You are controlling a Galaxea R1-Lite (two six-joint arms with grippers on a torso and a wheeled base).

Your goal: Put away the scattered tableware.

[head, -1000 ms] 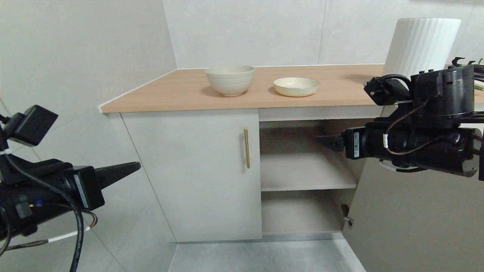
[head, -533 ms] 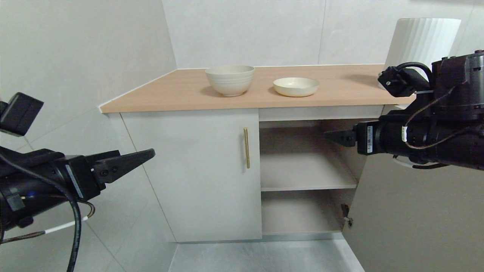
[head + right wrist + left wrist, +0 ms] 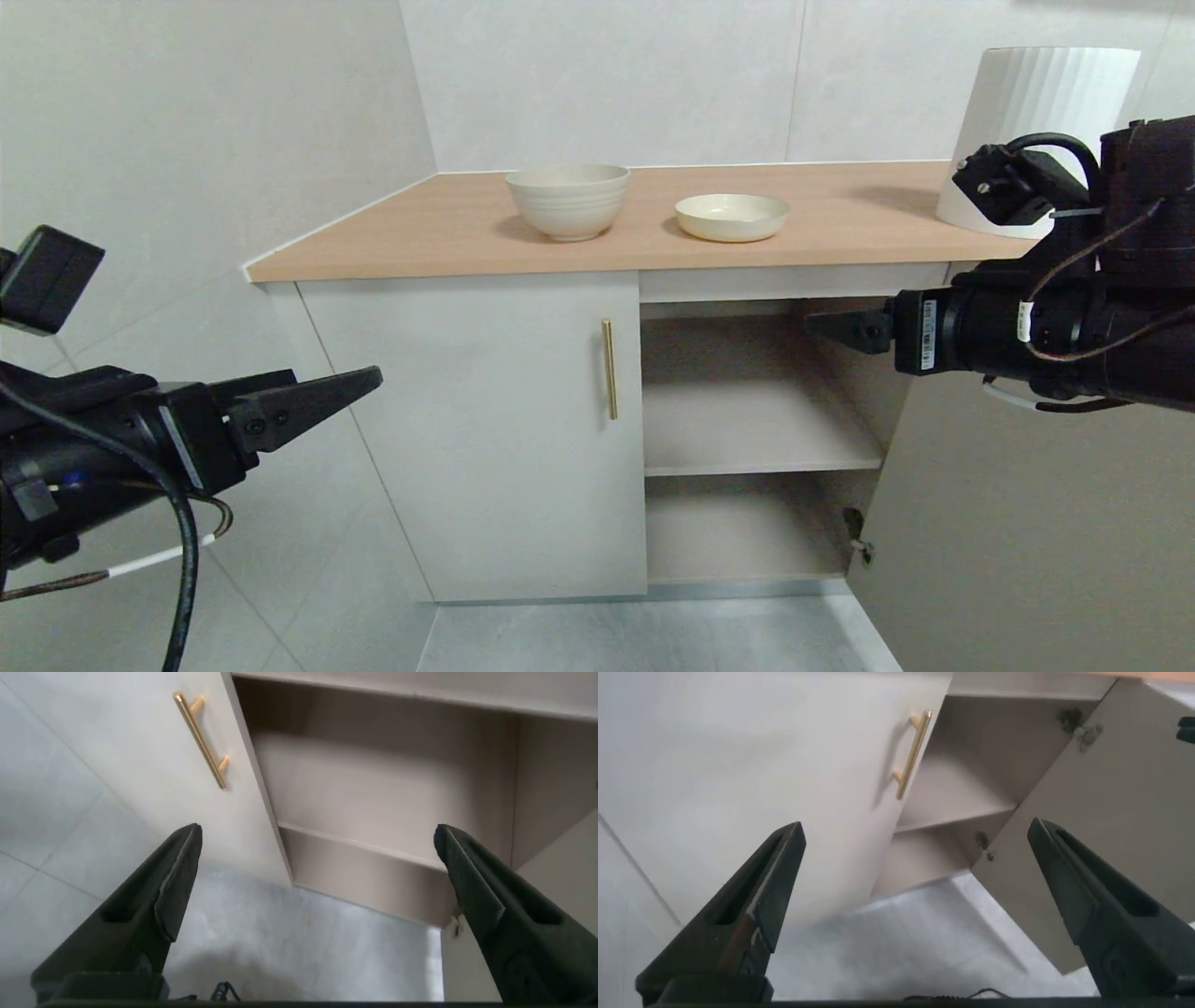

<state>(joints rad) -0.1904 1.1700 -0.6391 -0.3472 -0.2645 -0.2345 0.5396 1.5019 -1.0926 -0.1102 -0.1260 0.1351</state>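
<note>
Between the jaws of the left gripper (image 3: 915, 831), which stand wide apart, nothing is held; this gripper hangs low, out in front of the closed door (image 3: 485, 429) and well short of it. The right gripper (image 3: 318, 831) also has its jaws spread and holds nothing. It sits level with the top of the open compartment, just under the edge of the surface (image 3: 420, 233).

Up on that wooden surface the tableware waits: a deep ribbed bowl (image 3: 568, 198) and, near it on the right, a shallow dish (image 3: 732, 215), both upright and apart from each other. A tall white ribbed container (image 3: 1046, 103) stands farther right; what it holds cannot be seen. The bowl's wall hides most of its inside, and the dish shows only its own pale glaze.

Below, the right-hand cabinet door (image 3: 1027, 541) is swung open, showing a shelf (image 3: 747, 429) and the cabinet floor (image 3: 738, 532) beneath it. Neither piece has gone in yet.

My reading is that the opening step is done and the first pick is at hand. The next move calls for one arm to rise above the surface, take the dish or bowl by its rim, then carry it down and in under the surface edge onto the shelf.
</note>
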